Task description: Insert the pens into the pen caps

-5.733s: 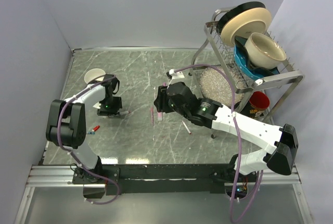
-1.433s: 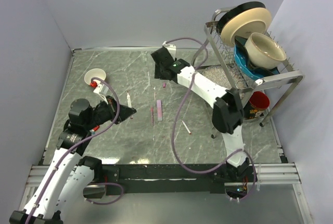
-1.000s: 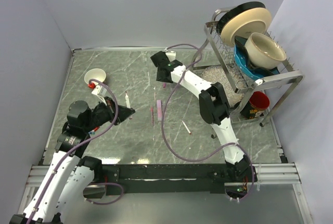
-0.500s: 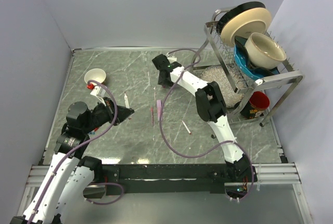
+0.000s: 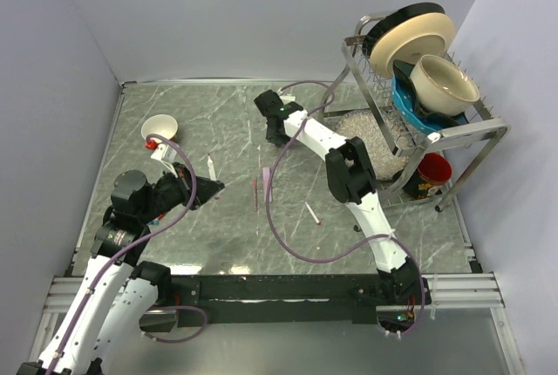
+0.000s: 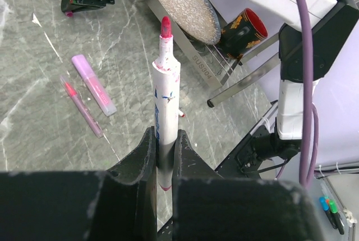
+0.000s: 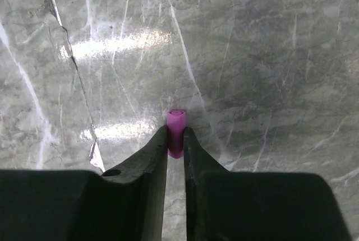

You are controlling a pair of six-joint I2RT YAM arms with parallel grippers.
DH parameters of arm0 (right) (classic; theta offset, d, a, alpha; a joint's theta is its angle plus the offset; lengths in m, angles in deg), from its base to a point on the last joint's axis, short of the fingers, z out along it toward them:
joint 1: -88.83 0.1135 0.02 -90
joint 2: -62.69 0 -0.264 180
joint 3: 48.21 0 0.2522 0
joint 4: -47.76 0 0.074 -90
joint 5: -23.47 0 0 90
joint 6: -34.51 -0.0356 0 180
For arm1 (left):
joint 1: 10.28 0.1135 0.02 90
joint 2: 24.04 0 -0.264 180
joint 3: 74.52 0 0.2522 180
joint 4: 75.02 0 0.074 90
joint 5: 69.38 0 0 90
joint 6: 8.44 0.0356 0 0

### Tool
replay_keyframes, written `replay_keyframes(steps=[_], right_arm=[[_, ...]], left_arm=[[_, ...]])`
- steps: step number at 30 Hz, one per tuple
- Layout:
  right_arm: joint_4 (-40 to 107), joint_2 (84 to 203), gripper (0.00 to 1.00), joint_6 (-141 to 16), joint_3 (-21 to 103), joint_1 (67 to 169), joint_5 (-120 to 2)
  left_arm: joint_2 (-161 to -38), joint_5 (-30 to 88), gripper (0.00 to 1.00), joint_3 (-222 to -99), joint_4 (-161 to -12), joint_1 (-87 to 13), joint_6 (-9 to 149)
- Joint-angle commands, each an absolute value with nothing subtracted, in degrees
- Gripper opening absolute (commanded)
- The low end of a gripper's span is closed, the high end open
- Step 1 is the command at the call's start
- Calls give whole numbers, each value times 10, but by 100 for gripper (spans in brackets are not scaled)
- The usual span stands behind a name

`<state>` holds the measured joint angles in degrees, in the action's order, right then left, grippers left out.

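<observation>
A white-barrelled pen (image 6: 166, 89) with a pink-red tip stands upright in my left gripper (image 6: 166, 140), which is shut on its lower barrel at the table's near left (image 5: 215, 187). At the far middle of the table, my right gripper (image 7: 176, 135) is shut on a small pink pen cap (image 7: 176, 119) that lies on the marble; from above the gripper (image 5: 274, 136) hides the cap. On the table between the arms lie a pink marker (image 5: 265, 183), a thin pink pen (image 5: 255, 193) and a white pen (image 5: 212, 166) (image 5: 311, 213).
A dish rack (image 5: 436, 135) with plates and bowls stands at the far right, a red mug (image 5: 433, 168) under it. A white cup (image 5: 159, 126) sits at the far left. Grey walls close the back and sides.
My right gripper has shut on the pink cap after settling down over it at the far middle. The left gripper has risen with its pen.
</observation>
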<state>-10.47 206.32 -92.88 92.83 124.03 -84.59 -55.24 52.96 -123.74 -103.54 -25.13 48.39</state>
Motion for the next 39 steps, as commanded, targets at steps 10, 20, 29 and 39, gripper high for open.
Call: replay_keyframes(steps=[10, 20, 29, 39], right_arm=[[-41, 1897, 5, -906, 657, 1258, -826], [-6, 1737, 8, -968, 371, 1355, -834], [9, 1754, 24, -962, 364, 1377, -819], [14, 1776, 28, -945, 369, 1377, -819]], left_arm=[[-542, 513, 1, -1257, -1030, -250, 500], [-530, 508, 1, -1255, -1030, -250, 499], [-525, 501, 1, -1256, -1035, -250, 500], [-523, 502, 1, -1255, -1034, -250, 499]])
